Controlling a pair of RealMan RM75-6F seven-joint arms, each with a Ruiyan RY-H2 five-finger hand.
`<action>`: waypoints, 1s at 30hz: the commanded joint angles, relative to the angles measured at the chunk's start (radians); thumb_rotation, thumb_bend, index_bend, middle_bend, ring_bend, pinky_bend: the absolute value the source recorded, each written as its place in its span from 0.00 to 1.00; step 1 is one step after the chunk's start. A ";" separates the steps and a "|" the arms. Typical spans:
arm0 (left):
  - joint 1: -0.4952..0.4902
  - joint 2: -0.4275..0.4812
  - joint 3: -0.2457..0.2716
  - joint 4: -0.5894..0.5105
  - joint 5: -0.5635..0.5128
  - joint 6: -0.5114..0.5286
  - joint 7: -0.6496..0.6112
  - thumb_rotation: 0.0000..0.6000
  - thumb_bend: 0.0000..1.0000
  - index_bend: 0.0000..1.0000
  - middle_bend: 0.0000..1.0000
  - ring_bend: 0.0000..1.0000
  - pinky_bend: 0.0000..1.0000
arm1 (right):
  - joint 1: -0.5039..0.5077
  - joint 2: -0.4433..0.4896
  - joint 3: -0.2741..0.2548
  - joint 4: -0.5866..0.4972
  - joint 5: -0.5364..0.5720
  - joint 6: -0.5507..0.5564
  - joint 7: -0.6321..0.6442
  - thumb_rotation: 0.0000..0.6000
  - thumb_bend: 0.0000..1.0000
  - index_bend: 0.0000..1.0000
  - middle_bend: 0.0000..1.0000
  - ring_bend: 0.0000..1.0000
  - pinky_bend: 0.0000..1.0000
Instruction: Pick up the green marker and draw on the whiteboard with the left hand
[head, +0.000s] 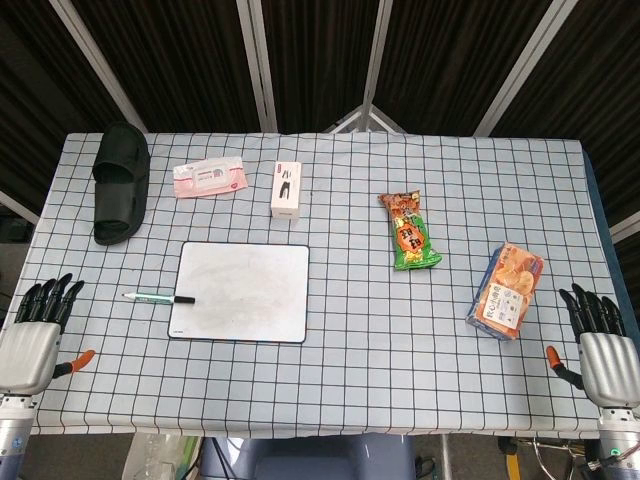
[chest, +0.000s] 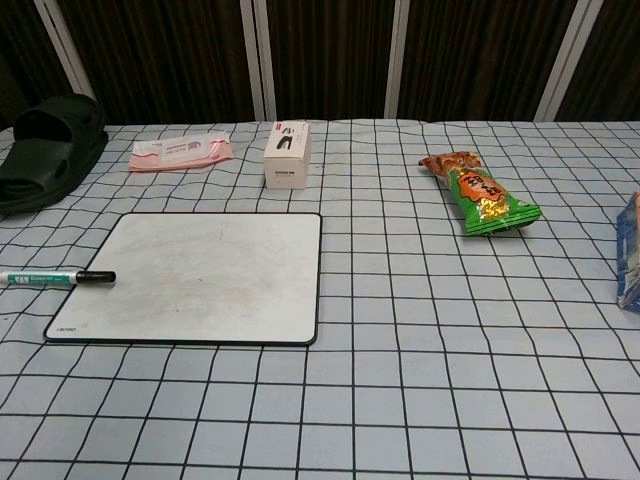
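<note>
**Start of the reach: marker not yet grasped**

The whiteboard (head: 240, 291) serves as the landmark; the green marker (head: 158, 297) lies flat across its left edge, the dark capped end resting on the board surface, the pale barrel extending off to the left onto the checked tablecloth (head: 360, 330). The left hand (head: 35, 335) hovers well to the left of the whiteboard at the near table edge, fingers extended and spread, holding nothing; the right hand (head: 598, 345) hovers far to the right of the whiteboard, likewise spread and empty. By judgement the task stands at its first step, approach to the marker; the next move calls for the left hand to travel right toward the board's left edge, descend over the barrel and close on it clear of the cap end. Behind the whiteboard lie a black slipper (head: 122, 182), a pink packet (head: 208, 180) and a small white box (head: 287, 190); to its right, a green snack bag (head: 409, 231) and an orange and blue biscuit box. Neither hand appears in the chest view; there the marker's tail and the orange and blue box are cut off at the frame edges; whether the marker's cap is on or off cannot be told; the board surface shows only faint smudges.
</note>
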 joint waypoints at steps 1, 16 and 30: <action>-0.003 -0.001 -0.002 -0.001 -0.006 -0.005 0.000 1.00 0.00 0.00 0.00 0.00 0.00 | 0.000 0.003 0.000 -0.002 0.003 -0.001 -0.001 1.00 0.35 0.00 0.00 0.00 0.00; -0.020 0.012 0.004 -0.036 -0.030 -0.056 0.018 1.00 0.00 0.00 0.00 0.00 0.00 | -0.004 0.007 -0.005 -0.009 0.003 -0.003 0.010 1.00 0.35 0.00 0.00 0.00 0.00; -0.204 -0.056 -0.118 0.004 -0.230 -0.287 0.199 1.00 0.19 0.30 0.00 0.00 0.00 | -0.007 0.015 -0.003 -0.014 0.005 -0.002 0.037 1.00 0.35 0.00 0.00 0.00 0.00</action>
